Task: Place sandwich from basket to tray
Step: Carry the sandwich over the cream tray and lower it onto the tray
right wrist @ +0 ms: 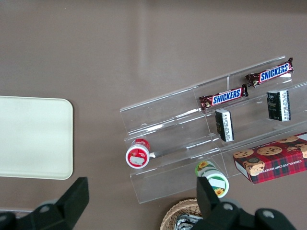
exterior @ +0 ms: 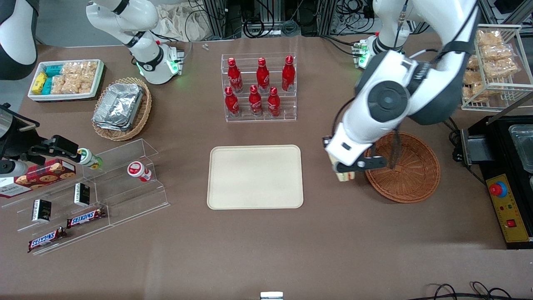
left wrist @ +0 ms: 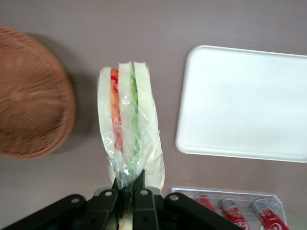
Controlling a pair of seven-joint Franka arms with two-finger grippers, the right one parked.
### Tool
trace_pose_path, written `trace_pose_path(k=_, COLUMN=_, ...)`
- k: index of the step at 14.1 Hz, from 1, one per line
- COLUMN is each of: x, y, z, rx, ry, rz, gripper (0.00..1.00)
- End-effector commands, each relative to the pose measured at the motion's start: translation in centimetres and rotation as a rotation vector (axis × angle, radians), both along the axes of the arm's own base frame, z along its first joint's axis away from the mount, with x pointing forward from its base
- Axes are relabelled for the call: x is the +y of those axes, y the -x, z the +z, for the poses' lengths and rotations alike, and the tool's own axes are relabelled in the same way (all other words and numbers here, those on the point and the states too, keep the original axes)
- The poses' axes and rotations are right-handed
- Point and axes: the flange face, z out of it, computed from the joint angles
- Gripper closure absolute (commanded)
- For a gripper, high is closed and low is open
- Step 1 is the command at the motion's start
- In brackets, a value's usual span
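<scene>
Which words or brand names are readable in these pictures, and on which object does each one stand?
"SNICKERS": two chocolate bars on the clear stepped shelf.
Red bottles: white script, too small to read.
Red cookie box: print too blurred to read.
Small black packets: unreadable.
The sandwich, held by the claw between basket and tray, shows no text.

"SNICKERS" on two candy bars [right wrist: 223, 97] [right wrist: 269, 73] on the clear stepped shelf [right wrist: 192, 143].
</scene>
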Motion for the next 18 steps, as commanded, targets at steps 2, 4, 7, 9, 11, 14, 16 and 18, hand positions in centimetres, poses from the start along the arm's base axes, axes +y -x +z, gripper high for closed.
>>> trace_pose_path(k=2, x=-6.6, y=0.8, z=-4.4, rx=-0.012, ry=0.039, rz=-0.053, gripper=1.00)
trace_pose_path(k=4, x=-7.6, y=-0.1, z=-8.3, rx=-0.010, ry=0.059, rz=-0.066, gripper=1.00)
trace_pose_path(k=7, x=-9.5, y=-0.4, z=-13.4, rx=-0.005, ry=0.085, rz=-0.079, gripper=1.00)
trace_pose_path(k=9, x=-9.9, y=-0.6, z=-16.7, rx=0.004, ry=0.097, rz=-0.094, gripper=1.00)
trace_pose_path(k=11, x=-10.0, y=-0.8, z=-18.7, rx=0.012, ry=0.105, rz=-0.115, gripper=1.00)
trace_pose_path(k=14, x=-11.0, y=-0.4, z=-21.4, rx=-0.007, ry=0.087, rz=-0.148, gripper=1.00)
trace_pose_path(k=16, x=-11.0, y=-0.4, z=-22.3, rx=0.002, ry=0.085, rz=-0.147, gripper=1.00)
trace_pose_path(k=18, x=-11.1, y=-0.3, z=-22.4, rx=0.004, ry=0.083, rz=-0.139, gripper=0.72)
